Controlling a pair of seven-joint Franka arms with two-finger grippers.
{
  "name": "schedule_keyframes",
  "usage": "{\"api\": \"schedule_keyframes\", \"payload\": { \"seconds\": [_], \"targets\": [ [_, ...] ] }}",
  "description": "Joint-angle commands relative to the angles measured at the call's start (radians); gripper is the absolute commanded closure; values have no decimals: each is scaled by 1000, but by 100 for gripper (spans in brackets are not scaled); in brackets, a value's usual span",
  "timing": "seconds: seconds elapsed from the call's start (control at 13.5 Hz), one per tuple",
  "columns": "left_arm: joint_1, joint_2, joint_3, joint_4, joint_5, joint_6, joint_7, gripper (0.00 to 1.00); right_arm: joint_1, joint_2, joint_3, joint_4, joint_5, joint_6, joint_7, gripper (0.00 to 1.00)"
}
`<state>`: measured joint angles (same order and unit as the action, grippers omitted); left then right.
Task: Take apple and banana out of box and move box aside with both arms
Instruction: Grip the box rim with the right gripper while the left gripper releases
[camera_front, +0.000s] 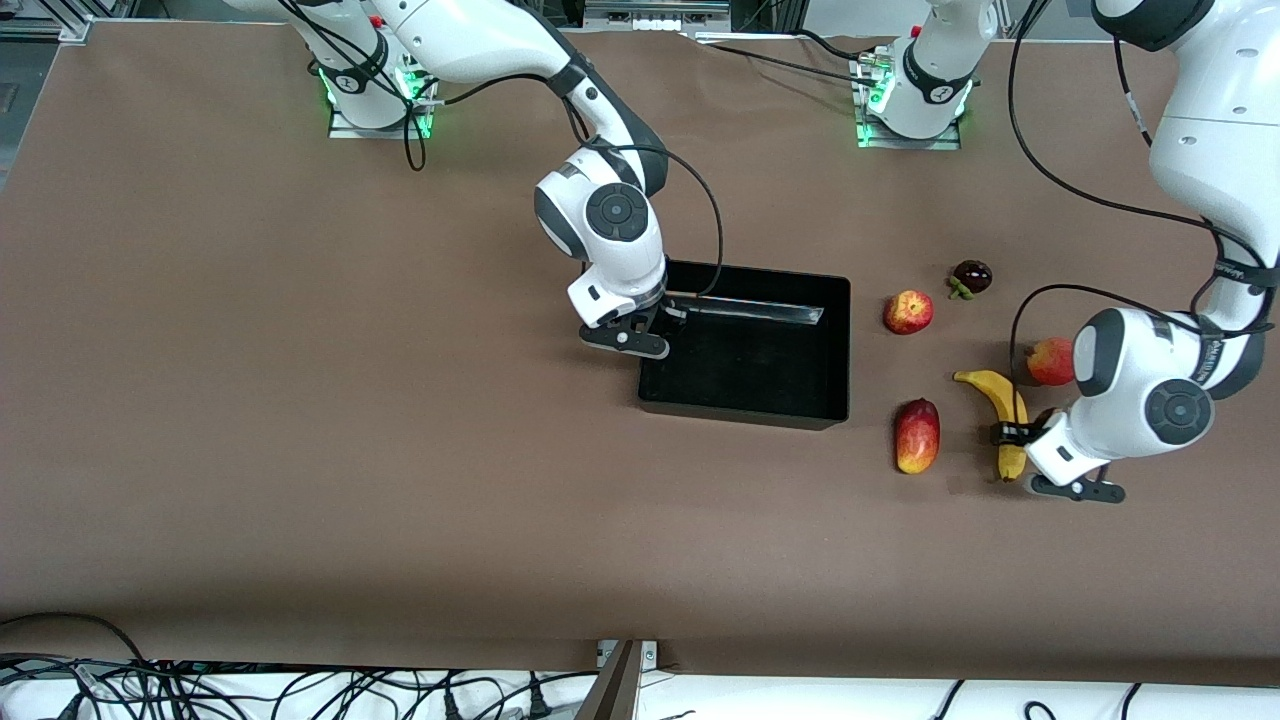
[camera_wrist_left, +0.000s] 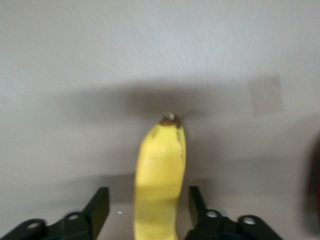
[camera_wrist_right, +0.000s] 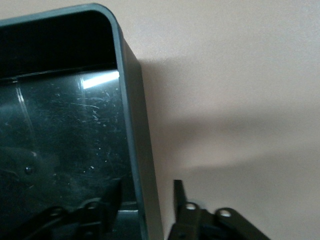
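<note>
No readable text

You had no legible words, labels, brands or numbers anywhere in these views; nothing on the arms or the surface could be read.

Counter (camera_front: 300, 420): broad, covered in matte brown sheeting, faintly creased, evenly lit from above. Base plates (camera_front: 380, 122), metal, with green indicator lights, along the edge farthest from the front camera. White ledge (camera_front: 900, 695) below the nearest edge, strewn with black cables (camera_front: 250, 690). A grey bracket (camera_front: 625, 668) at mid-edge.
</note>
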<state>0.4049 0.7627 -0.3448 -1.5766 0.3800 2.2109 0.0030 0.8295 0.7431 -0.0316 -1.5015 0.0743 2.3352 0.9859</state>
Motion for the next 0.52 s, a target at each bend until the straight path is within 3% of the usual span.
{"api": "schedule_keyframes", "payload": {
  "seconds": [0.0,0.22,0.45],
  "targets": [
    [-6,-135,-13,13,7,-89,-20,0,0,4,-11,24,-16,-5,1,100],
    [-8,-229,-66,102,2,-300,-15,0,-19,-20,-14,26,-16,-25,-22,100],
    [-6,-296,-150,235,-12,-573,-14,0,-101,-108,-16,29,-4,-186,-175,100]
  ]
}}
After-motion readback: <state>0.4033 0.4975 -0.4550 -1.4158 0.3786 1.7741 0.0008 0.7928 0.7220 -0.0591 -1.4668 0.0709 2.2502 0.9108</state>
